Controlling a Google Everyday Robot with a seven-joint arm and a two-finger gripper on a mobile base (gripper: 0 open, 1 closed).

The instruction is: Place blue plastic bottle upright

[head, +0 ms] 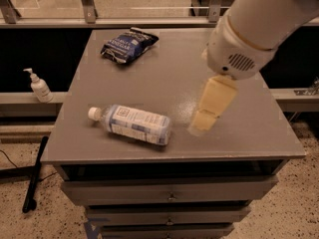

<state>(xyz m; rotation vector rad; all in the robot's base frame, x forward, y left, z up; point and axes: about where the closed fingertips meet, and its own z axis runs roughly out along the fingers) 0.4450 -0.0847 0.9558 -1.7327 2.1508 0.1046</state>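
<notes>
The blue plastic bottle point(132, 124) lies on its side near the front left of the grey table point(249, 123). It is clear with a pale blue-and-white label, and its white cap points left. My gripper point(203, 123) hangs from the white arm over the table's front middle, a short way right of the bottle's base and apart from it. The gripper holds nothing that I can see.
A dark blue crinkled snack bag point(128, 45) lies at the table's back left. A small white pump dispenser bottle point(39, 86) stands on a ledge left of the table. Drawers sit below the table's front edge. A rail runs along the back.
</notes>
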